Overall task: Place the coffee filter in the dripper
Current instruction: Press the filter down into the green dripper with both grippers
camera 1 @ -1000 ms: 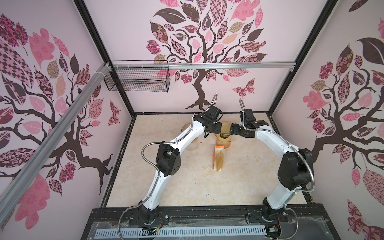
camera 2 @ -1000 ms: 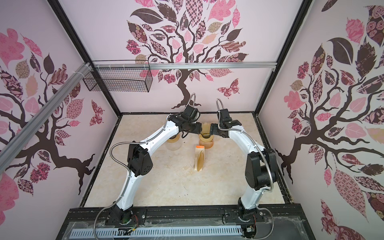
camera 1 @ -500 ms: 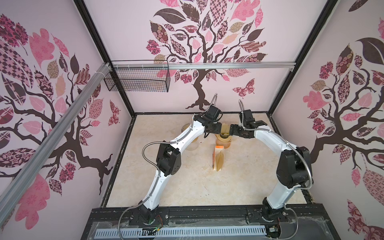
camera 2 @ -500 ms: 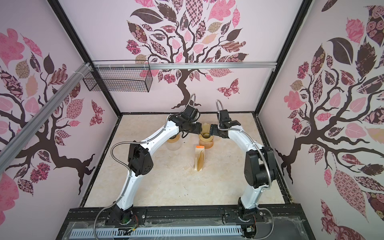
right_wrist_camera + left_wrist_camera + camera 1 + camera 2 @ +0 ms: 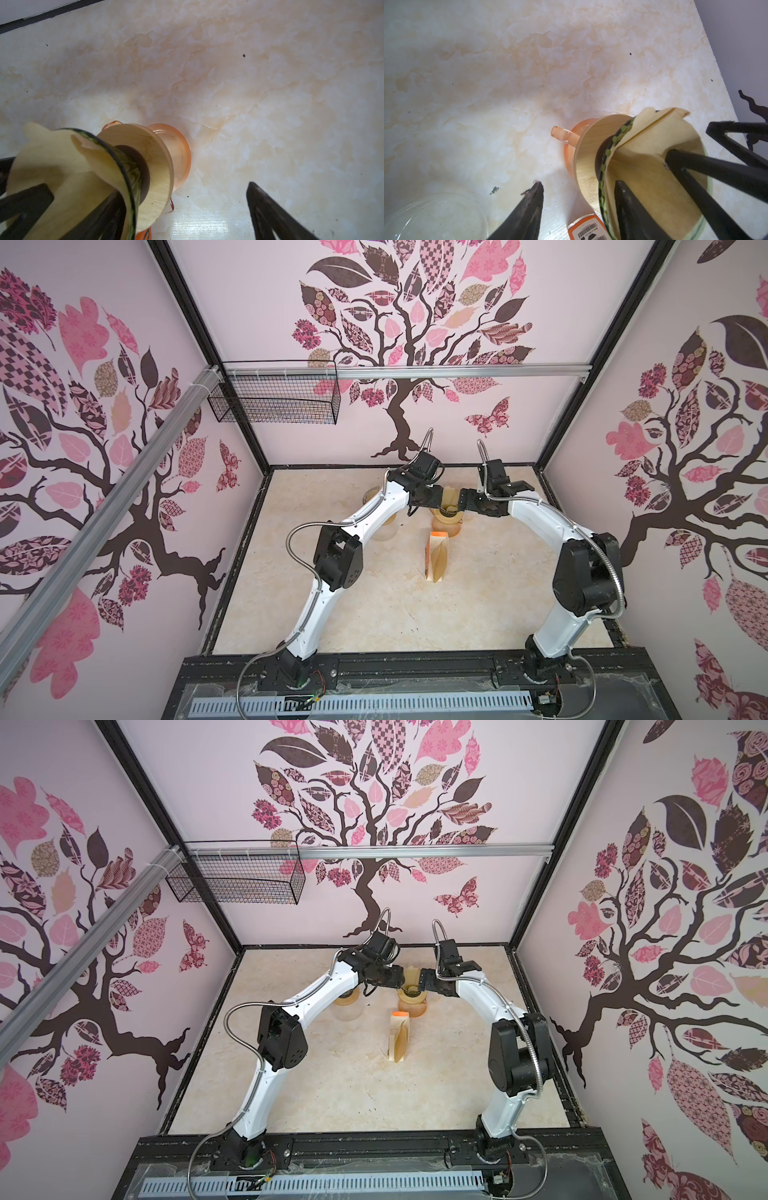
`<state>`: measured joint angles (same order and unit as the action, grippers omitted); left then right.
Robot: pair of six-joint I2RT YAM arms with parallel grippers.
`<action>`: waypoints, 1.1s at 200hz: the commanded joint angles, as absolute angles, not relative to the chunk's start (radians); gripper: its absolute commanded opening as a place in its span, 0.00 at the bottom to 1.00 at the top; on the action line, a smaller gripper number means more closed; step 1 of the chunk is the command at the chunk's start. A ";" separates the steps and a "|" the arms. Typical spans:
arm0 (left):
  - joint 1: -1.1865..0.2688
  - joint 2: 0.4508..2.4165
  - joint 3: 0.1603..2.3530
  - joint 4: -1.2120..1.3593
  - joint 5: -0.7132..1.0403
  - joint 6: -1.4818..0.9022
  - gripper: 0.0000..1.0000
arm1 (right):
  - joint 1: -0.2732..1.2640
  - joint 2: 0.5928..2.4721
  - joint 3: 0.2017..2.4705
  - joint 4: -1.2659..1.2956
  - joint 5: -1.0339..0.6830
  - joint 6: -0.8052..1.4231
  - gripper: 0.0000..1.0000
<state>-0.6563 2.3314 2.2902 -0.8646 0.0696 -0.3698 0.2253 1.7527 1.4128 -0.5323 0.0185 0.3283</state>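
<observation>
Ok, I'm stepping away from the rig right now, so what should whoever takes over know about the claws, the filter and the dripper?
Claws: the left claw is open, one finger inside the filter, the other outside the dripper, clear of its wall. The right claw is open too, one finger in the filter, one well outside.
Things: the dripper stands on the orange carafe. The filter pack stands nearer the arm bases.
Done: the filter sits in the cone, one edge standing above the rim.
Left: probably press it snug, then lift both claws out.
</observation>
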 commanded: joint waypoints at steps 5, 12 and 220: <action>-0.659 2.249 2.341 -0.845 0.085 -0.372 0.58 | 0.216 1.689 1.437 -0.529 -0.008 0.327 0.92; -0.662 2.243 2.341 -0.844 0.084 -0.368 0.58 | 0.216 1.681 1.440 -0.532 -0.008 0.328 0.92; -0.703 2.304 2.349 -0.908 0.017 -0.323 0.60 | 0.217 1.742 1.446 -0.539 0.033 0.313 0.95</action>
<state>-0.6994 2.2772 2.3104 -0.8978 0.0334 -0.3386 0.2253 1.6978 1.4197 -0.5343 0.0067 0.3286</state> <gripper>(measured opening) 0.598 0.945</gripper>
